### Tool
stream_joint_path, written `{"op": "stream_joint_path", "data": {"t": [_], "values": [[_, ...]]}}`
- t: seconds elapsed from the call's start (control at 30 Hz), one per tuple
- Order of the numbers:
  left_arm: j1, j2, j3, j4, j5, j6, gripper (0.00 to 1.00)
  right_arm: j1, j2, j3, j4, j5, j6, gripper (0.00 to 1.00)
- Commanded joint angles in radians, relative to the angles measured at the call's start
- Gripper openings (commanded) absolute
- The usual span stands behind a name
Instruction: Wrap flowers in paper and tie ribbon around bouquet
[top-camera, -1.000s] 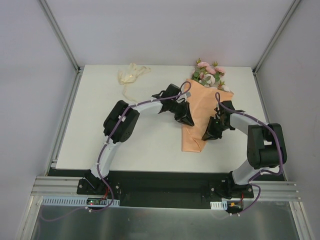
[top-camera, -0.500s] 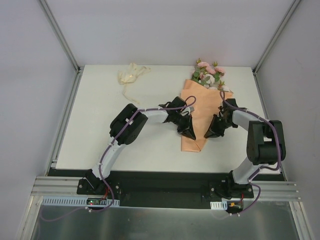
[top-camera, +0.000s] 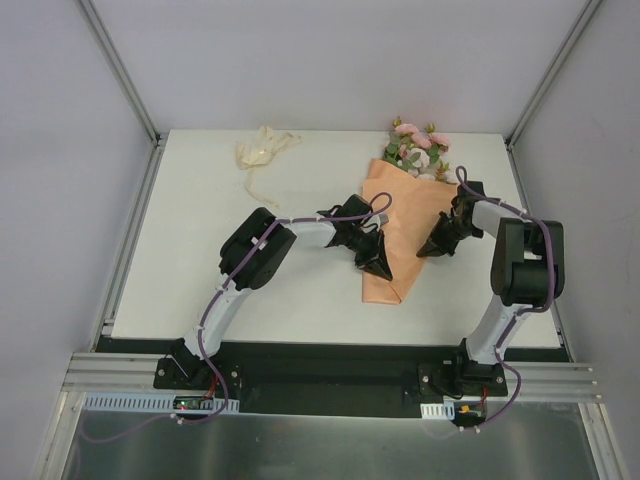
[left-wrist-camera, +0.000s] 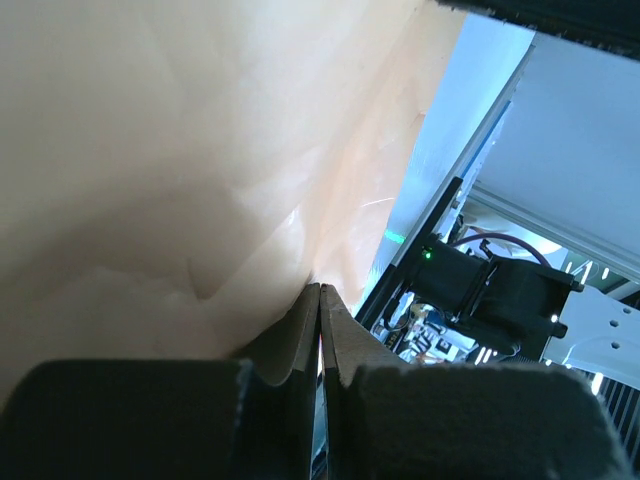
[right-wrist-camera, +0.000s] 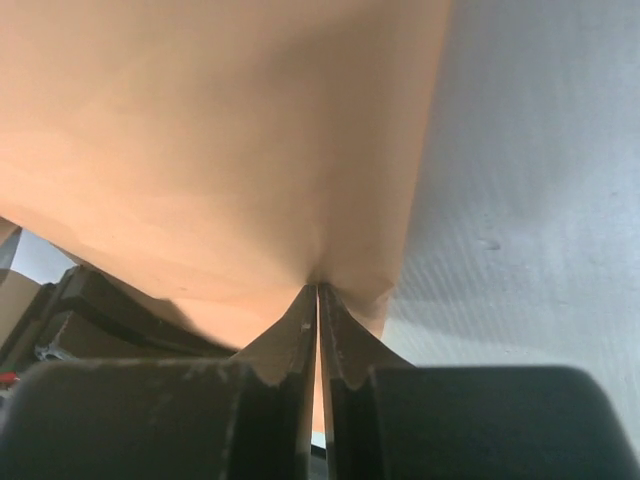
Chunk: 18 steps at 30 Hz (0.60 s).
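White table (top-camera: 200, 260), grey walls. Right of centre: paper (top-camera: 395, 225) coned round flowers (top-camera: 420, 148); ribbon (top-camera: 262, 150) loose at upper left. Pinching cone's lower left fold with left gripper (top-camera: 383, 270), right edge with right gripper (top-camera: 432, 248), jaws pressed flat on the sheet. Keep tension even, overlap folds snugly, avoid tearing. Cannot see stems or overlap inside.

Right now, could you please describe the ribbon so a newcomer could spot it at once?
Start at the white table and follow its far edge to left of centre. The ribbon lies there, a loose cream bunch with one trailing tail, unlike the peach-orange paper cone with pink flowers.
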Motion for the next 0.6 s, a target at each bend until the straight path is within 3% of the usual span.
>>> {"op": "stream_joint_path", "data": {"t": [0.0,0.57], "values": [[0.013,-0.006,-0.033,-0.066,-0.065,0.031,0.0,-0.056,0.016,0.035,-0.055,0.068,0.041,0.07],[0.022,-0.003,-0.044,-0.063,-0.045,0.028,0.0,-0.154,0.178,0.222,-0.089,0.099,0.123,0.09]]}}
